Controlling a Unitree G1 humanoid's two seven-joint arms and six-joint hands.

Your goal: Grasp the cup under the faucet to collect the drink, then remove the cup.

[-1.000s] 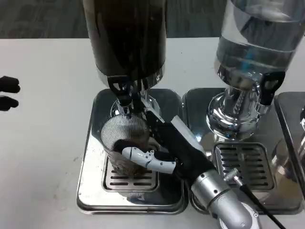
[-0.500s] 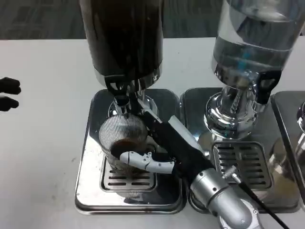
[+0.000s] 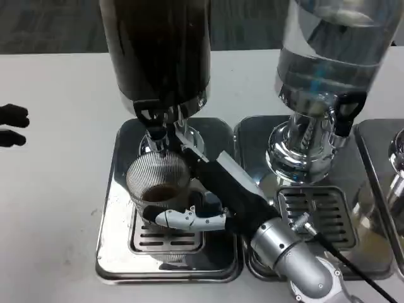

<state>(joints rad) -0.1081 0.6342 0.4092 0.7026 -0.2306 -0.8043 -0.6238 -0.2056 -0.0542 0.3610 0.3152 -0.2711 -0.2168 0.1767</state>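
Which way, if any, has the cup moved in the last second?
No. The cup still sits under the faucet, on the drip tray; the whole view shifted.

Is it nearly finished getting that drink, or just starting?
Roughly midway. Done: the right hand grips the ribbed cup, which sits on the drip tray under the dark dispenser's faucet. In hand: collecting, with some dark drink already in the cup. Left: taking the cup away. The left hand waits at the table's edge.
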